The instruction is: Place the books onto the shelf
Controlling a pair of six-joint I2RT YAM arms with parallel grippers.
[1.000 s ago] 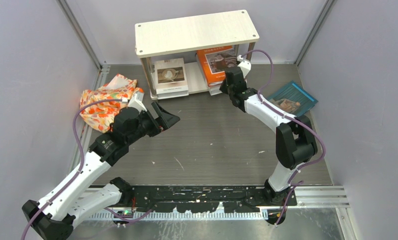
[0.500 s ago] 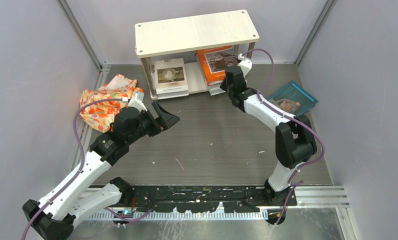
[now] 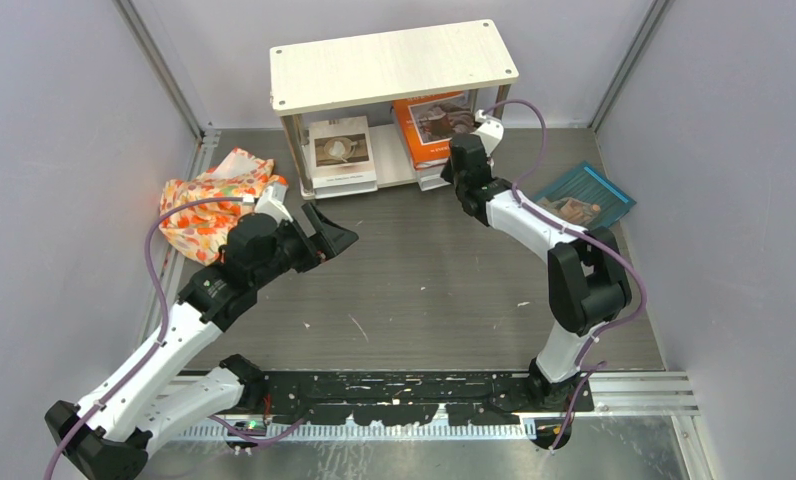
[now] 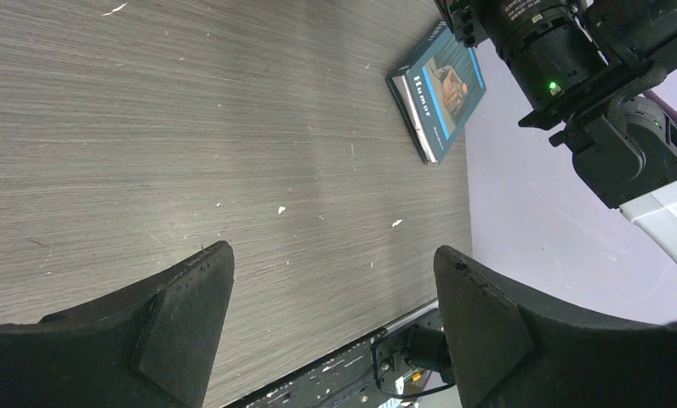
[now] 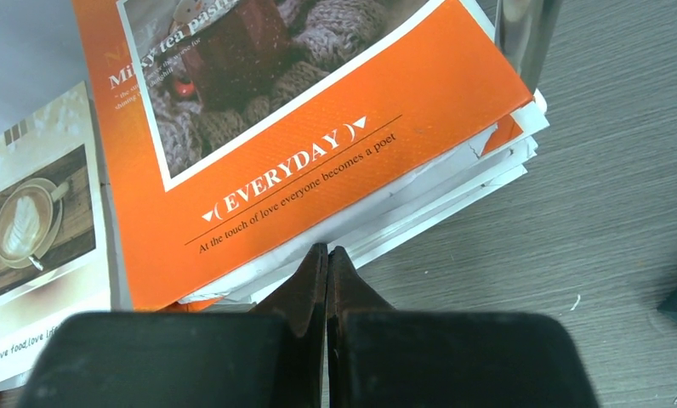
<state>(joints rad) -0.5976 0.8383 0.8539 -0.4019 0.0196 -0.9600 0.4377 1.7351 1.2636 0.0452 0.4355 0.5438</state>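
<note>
The shelf (image 3: 394, 65) stands at the back. On its lower board lie a beige coffee-cup book (image 3: 340, 150) and, on top of a pile of books, an orange book (image 3: 434, 122). In the right wrist view the orange book (image 5: 318, 127) juts over the board's near edge. My right gripper (image 5: 327, 252) is shut and empty, its tips against the pile's near edge just under the orange cover. The coffee-cup book (image 5: 37, 229) lies to its left. A teal "Humor" book (image 3: 584, 198) lies on the table at the right. My left gripper (image 3: 334, 235) hangs open over bare table (image 4: 331, 251).
An orange-and-white floral cloth (image 3: 214, 200) is bunched at the table's left side. The shelf's metal leg (image 5: 526, 34) stands right beside the orange book's corner. Grey walls close in the table on three sides. The right arm (image 4: 573, 76) fills the left wrist view's top right.
The right gripper has pushed slightly toward the shelf, and the orange book has slid a little further under the top board. The left arm has not moved.
</note>
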